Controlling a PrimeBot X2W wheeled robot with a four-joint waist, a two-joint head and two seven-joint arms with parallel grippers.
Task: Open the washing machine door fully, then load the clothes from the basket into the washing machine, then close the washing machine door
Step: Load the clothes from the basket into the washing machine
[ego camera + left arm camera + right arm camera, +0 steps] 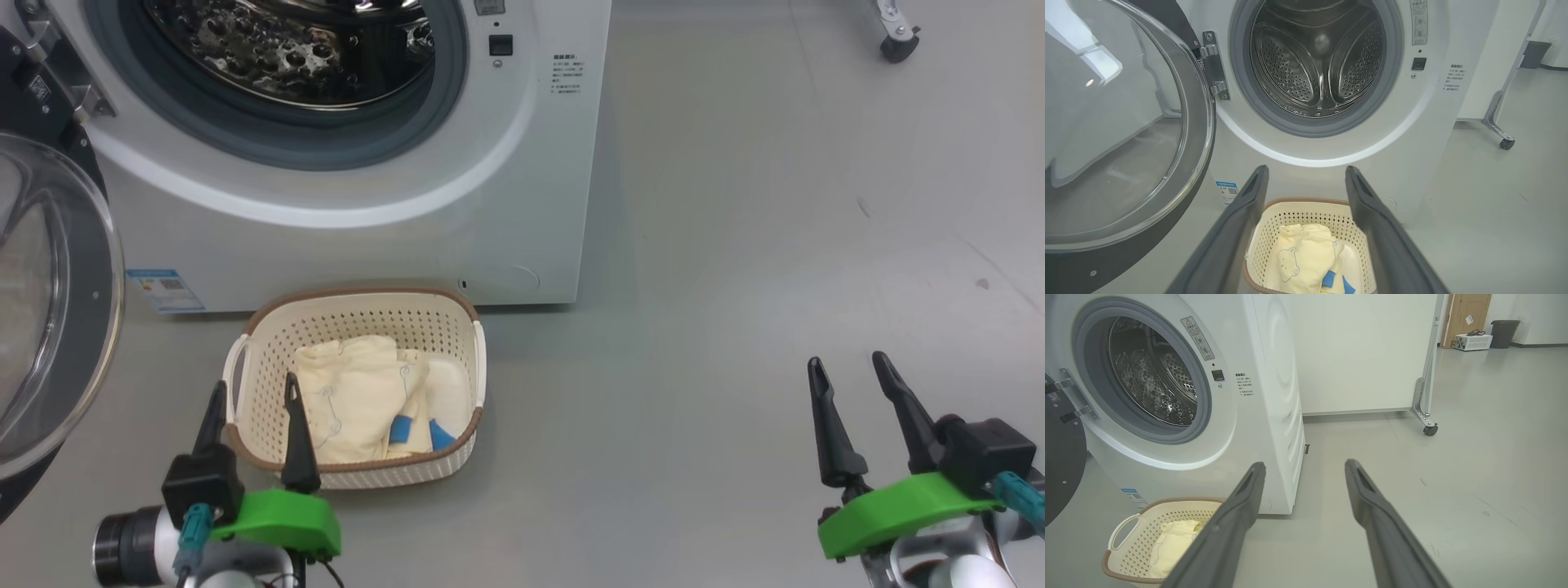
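Your left gripper point(254, 380): fingers spread, empty, in the air short of cream-white perforated plastic basket point(359, 292) | your right gripper point(847, 358): spread, empty, well apart | cream-yellow quilted clothes point(351, 392): in basket | black-rimmed round glass door point(57, 310): swung open on white front-loading washing machine point(531, 204)

The washing machine point(522, 180) is white with a grey seal point(1240, 81) and a perforated steel drum point(1286, 69); its door point(1118, 143) has a glossy black rim. The basket point(359, 314) is cream-white, hole-patterned, brown-rimmed, and the clothes point(351, 400) are pale yellow with a line-drawn bear face and blue cuffs
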